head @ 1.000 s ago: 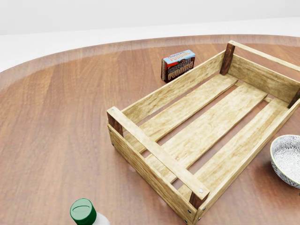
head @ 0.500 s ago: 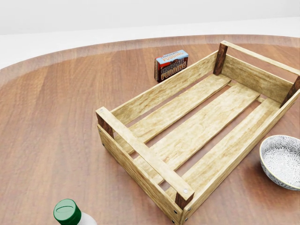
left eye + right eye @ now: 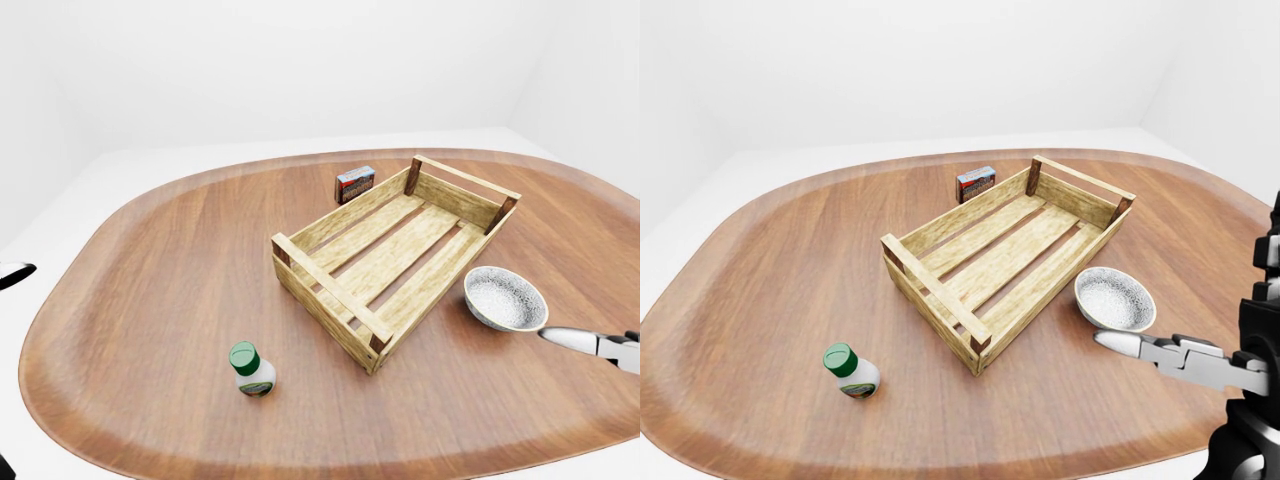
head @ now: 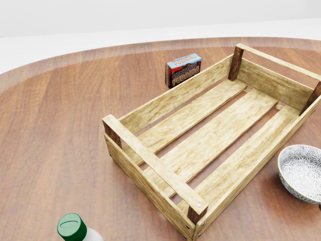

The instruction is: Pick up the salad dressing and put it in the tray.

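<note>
The salad dressing point(image 3: 850, 372), a small bottle with a green cap, stands upright and untouched on the wooden table point(image 3: 760, 260), toward the lower left of the right-eye view and well apart from any hand. The right hand point(image 3: 1160, 350) reaches in from the right edge of that view with a pale finger extended flat, just below the patterned bowl point(image 3: 1114, 298); it holds nothing, though I cannot tell how wide its other fingers are spread. Of the left hand only a dark sliver may show at the left edge of the left-eye view, too little to judge. The tray point(image 3: 990, 255), a slatted wooden crate, lies empty between bottle and bowl. A pudding box point(image 3: 976, 183) stands just beyond its far wall.
</note>
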{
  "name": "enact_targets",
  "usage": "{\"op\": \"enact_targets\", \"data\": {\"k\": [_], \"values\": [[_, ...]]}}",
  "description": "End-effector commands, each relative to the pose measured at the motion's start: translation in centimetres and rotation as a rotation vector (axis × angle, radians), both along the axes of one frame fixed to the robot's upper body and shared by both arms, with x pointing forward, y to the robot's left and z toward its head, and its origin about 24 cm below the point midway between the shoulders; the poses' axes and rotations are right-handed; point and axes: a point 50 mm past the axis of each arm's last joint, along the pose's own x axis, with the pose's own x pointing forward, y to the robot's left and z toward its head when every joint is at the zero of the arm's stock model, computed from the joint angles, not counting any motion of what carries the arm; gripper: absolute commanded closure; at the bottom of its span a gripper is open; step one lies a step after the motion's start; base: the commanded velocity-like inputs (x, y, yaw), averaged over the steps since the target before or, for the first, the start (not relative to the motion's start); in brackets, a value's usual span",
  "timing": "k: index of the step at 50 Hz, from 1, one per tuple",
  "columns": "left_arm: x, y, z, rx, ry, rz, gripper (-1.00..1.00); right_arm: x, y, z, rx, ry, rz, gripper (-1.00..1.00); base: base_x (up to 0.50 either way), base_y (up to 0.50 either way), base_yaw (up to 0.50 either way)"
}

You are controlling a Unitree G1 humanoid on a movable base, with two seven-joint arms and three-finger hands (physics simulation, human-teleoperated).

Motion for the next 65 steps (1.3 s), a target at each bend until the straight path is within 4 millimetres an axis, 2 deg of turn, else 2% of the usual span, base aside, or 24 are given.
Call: {"op": "enact_targets", "data": {"k": [1,6,12,13,23,34,49,60,65], "values": [[0.4,0.2,-0.5,-0.013,0.023,-0.003,-1.0,0.1,-0.2,-0.1,0.038,-0.015,0.003,-1.0,0.0,0.0,0.0],[0.3,0.0,-0.3,-0.012,0.011,-0.016,-1.0,0.1,0.2,1.8,0.073,-0.162,0.108,-1.0,0.0,0.0,0.0],[0.0,-0.1,-0.1,-0.011,-0.007,-0.028,-1.0,1.1,1.6,4.4,0.037,-0.287,0.191,-1.0,0.0,0.0,0.0],[0.1,0.0,-0.2,-0.015,-0.001,-0.029,-1.0,1.0,1.5,4.9,0.073,-0.335,0.249,-1.0,0.0,0.0,0.0],[-0.2,0.0,0.1,-0.032,-0.032,-0.043,-1.0,3.3,2.9,6.5,0.028,-0.352,0.323,-1.0,0.0,0.0,0.0],[0.0,0.0,-0.1,-0.031,-0.017,-0.038,-1.0,5.0,4.3,7.5,-0.021,-0.357,0.377,-1.0,0.0,0.0,0.0],[-0.1,-0.2,0.2,-0.025,-0.033,-0.039,-1.0,7.1,6.1,7.5,-0.018,-0.316,0.47,-1.0,0.0,0.0,0.0],[-0.4,-0.3,0.6,-0.014,-0.05,-0.037,-1.0,8.2,8.4,7.8,-0.035,-0.314,0.563,-1.0,0.0,0.0,0.0],[-0.3,-0.3,0.4,-0.014,-0.04,-0.036,-1.0,9.4,9.9,7.5,-0.057,-0.27,0.611,-1.0,0.0,0.0,0.0]]}}
